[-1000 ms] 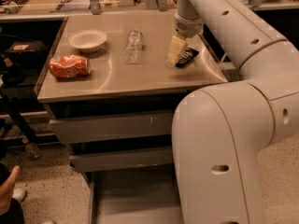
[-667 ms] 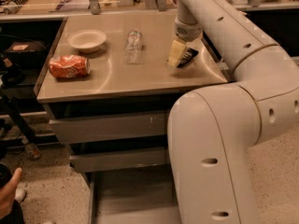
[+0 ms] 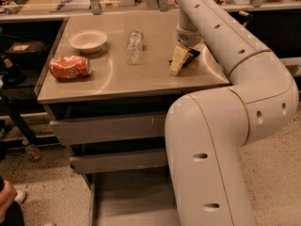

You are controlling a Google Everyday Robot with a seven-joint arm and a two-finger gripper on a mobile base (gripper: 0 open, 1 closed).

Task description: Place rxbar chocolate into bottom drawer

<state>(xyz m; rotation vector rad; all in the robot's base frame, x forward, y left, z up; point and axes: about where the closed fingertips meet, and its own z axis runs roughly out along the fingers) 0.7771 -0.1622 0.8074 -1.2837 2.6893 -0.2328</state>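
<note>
Gripper (image 3: 181,60) meets rxbar chocolate (image 3: 192,55) on the counter (image 3: 117,79) (grasp: cannot tell). Moving it into the open bottom drawer (image 3: 131,197) remains.

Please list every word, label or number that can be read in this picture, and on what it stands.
No text can be read.
The orange can: pale marks, too blurred to read.
The rxbar chocolate, at the gripper on the right side of the counter: lettering not legible.
</note>
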